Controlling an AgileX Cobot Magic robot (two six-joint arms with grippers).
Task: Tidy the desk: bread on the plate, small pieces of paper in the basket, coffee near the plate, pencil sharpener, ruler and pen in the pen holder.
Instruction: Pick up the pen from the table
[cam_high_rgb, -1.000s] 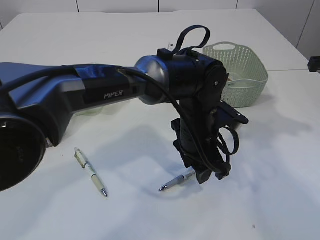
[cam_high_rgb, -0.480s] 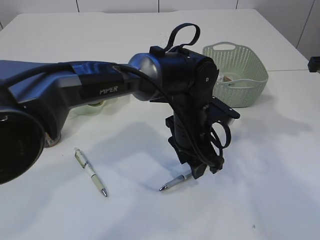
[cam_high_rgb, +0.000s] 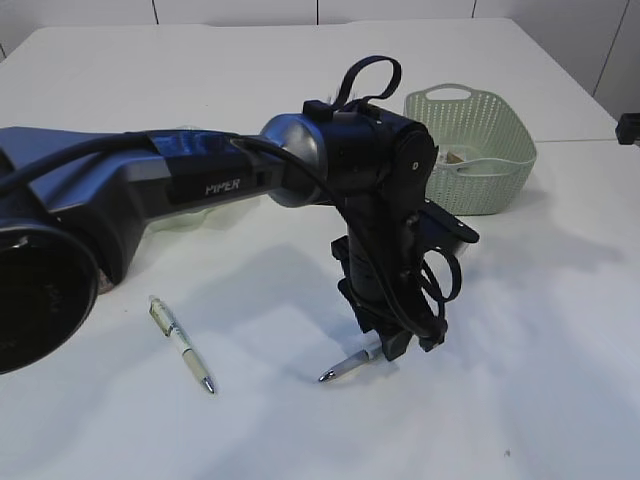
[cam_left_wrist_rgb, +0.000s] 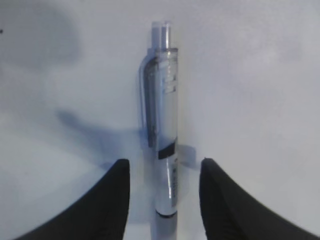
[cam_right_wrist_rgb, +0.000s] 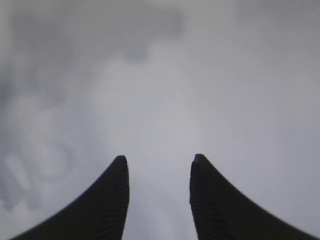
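On the white tabletop (cam_high_rgb: 560, 330), toward its near left part, a pen (cam_high_rgb: 181, 343) lies flat: a clear clip end, a pale cream barrel and a metal tip pointing at the near edge. Behind the left arm a pale green plate (cam_high_rgb: 190, 216) shows only as a sliver.

Near the middle of the tabletop the left tool (cam_high_rgb: 392, 345) stands over a second pen (cam_high_rgb: 350, 364), which lies with its silver tip toward the near left. In the left wrist view this pen (cam_left_wrist_rgb: 163, 135) has a see-through upper barrel, a clear push button, a grey clip and a white lower barrel with a black band. It lies between the tool's (cam_left_wrist_rgb: 165, 192) two black fingers (cam_left_wrist_rgb: 114, 200), which stand half open with a gap on each side of the barrel.

Toward the far right corner sits the sage-green basket (cam_high_rgb: 478, 140), its wall perforated, with something small inside.

The right tool (cam_right_wrist_rgb: 159, 192) hangs half open over bare surface, gripping nothing.
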